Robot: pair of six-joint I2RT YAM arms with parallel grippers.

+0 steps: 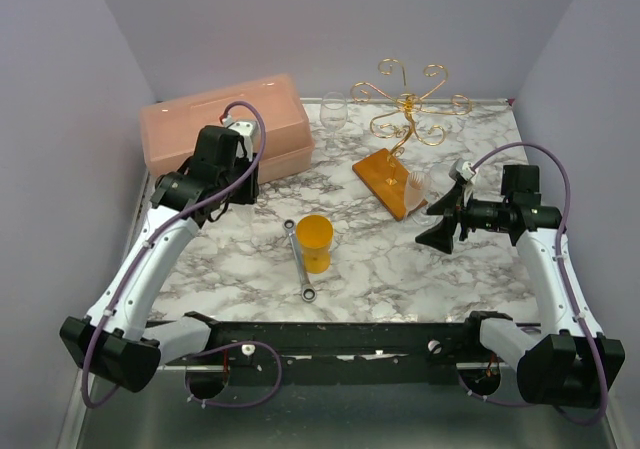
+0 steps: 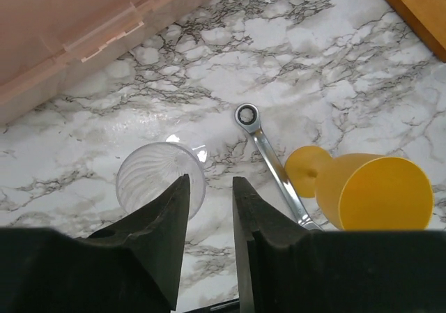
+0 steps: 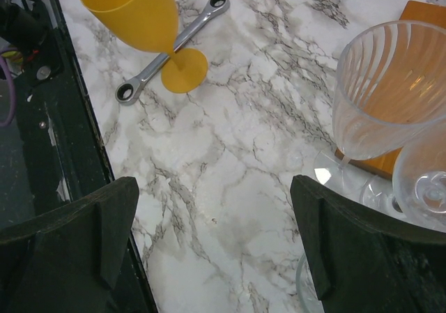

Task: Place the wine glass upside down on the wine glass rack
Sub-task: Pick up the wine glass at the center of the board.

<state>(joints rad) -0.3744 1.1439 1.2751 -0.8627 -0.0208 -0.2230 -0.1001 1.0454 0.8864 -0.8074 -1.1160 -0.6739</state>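
The gold wire wine glass rack [image 1: 410, 99] stands at the back on its orange-brown base [image 1: 385, 179]. One clear wine glass [image 1: 333, 114] stands upright to its left. A second ribbed wine glass [image 3: 387, 90] stands by the base, just beyond and left of my right gripper [image 3: 214, 187], which is open wide over bare marble. In the left wrist view a third ribbed glass [image 2: 157, 177] sits below my left gripper [image 2: 210, 182]. The jaws there stand a narrow gap apart, with the left finger [image 2: 164, 222] covering part of the glass. Only marble and the glass's edge show between them.
A yellow goblet [image 1: 315, 241] stands upright mid-table beside a metal wrench [image 1: 298, 259]. A pink plastic box [image 1: 230, 124] fills the back left, right beside the left gripper [image 1: 240, 181]. Another clear glass [image 3: 425, 180] stands close to the right finger.
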